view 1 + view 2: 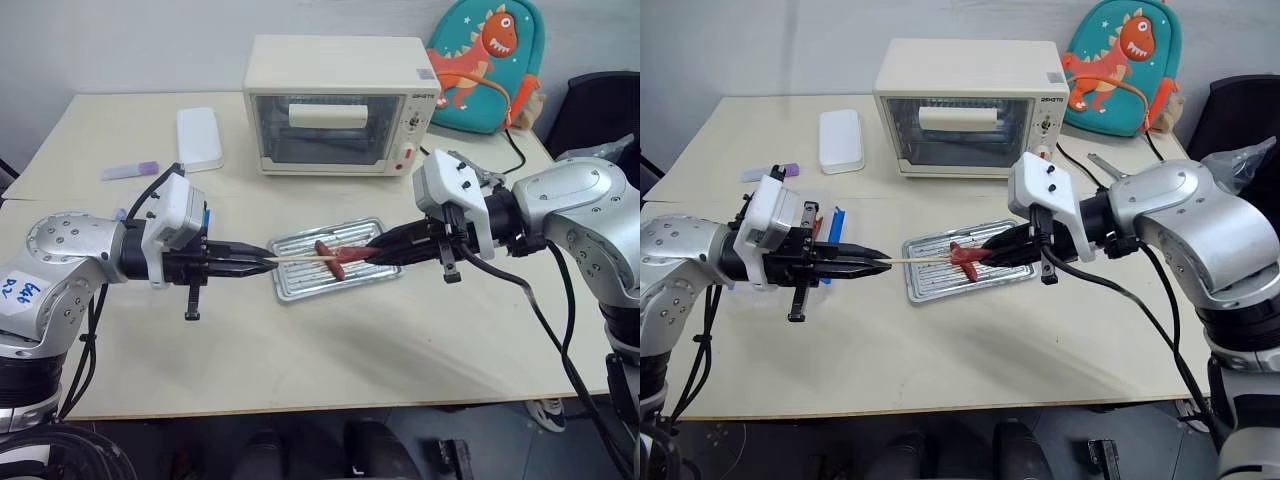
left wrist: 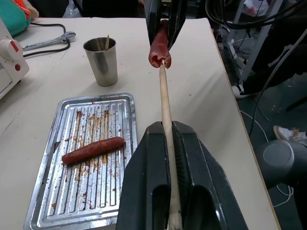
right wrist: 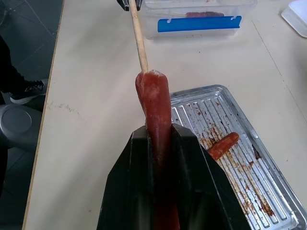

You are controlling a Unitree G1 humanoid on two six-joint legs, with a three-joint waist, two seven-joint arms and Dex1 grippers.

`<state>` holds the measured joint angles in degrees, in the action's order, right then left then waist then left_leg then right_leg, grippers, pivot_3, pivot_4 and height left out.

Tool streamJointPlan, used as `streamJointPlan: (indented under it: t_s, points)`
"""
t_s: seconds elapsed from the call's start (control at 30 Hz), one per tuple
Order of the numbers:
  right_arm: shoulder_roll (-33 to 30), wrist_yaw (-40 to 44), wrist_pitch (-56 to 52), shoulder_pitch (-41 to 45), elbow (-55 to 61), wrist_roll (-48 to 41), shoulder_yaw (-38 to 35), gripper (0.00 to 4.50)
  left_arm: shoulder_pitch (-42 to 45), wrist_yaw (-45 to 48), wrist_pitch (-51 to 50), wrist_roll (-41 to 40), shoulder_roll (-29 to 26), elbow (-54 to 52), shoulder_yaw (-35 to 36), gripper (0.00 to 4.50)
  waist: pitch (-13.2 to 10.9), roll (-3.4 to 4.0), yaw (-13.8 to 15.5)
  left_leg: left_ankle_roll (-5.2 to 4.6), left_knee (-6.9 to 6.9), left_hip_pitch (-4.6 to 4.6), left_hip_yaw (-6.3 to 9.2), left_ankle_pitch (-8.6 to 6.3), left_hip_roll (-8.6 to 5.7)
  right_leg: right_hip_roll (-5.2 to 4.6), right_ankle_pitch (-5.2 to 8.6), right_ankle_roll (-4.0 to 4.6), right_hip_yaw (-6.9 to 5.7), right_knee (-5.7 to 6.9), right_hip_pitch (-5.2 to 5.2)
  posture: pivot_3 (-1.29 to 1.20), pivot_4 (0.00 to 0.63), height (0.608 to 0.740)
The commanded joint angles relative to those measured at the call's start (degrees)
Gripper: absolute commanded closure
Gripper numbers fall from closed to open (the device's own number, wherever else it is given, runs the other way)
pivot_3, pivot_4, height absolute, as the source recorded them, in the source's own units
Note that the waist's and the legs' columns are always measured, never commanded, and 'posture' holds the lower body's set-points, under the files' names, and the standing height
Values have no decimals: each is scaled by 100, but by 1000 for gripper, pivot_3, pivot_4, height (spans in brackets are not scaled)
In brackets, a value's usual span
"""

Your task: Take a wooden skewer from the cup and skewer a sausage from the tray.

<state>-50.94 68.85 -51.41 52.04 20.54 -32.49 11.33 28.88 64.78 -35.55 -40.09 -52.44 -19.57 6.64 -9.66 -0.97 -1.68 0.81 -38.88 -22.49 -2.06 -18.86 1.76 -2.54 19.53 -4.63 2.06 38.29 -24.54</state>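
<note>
My left gripper [image 2: 165, 132] is shut on the wooden skewer [image 2: 165, 110], which points level across the table toward my right gripper [image 3: 158, 132]. That gripper is shut on a reddish-brown sausage [image 3: 156, 105], held above the tray [image 1: 300, 285]. The skewer's tip [image 3: 144, 71] meets the sausage's free end. A second sausage [image 2: 92, 150] lies on the tray's ribbed bottom. The steel cup [image 2: 101, 60] stands just beyond the tray with another stick in it.
A cream toaster oven [image 1: 340, 105] stands behind the tray. A white box [image 1: 199, 138] and a small tube [image 1: 130, 171] lie at the back left. A clear plastic box with a blue clip [image 3: 201, 21] sits near my left arm. A wrench [image 2: 48, 42] lies by the cup.
</note>
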Motion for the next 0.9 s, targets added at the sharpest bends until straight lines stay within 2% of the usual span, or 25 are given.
streamJointPlan:
  t_s: [0.03,0.43,0.9]
  points:
    - [-10,16,55,-25,134,-18,-58,4228,145,35,76,-3,-28,-84,50,4500,0,0,0,0,0,0,0,0,0,0,0,0,0,0,0,0,150,740]
    - [136,-84,-141,122,260,-216,-122,4228,419,62,114,67,221,12,-248,4500,0,0,1,0,-3,0,0,0,0,1,0,0,0,3,0,0,150,740]
    - [284,-126,-262,210,422,-344,-81,4228,936,92,264,405,834,250,-726,4500,0,0,4,-1,-10,-3,0,-1,-1,1,0,0,-1,7,0,0,150,740]
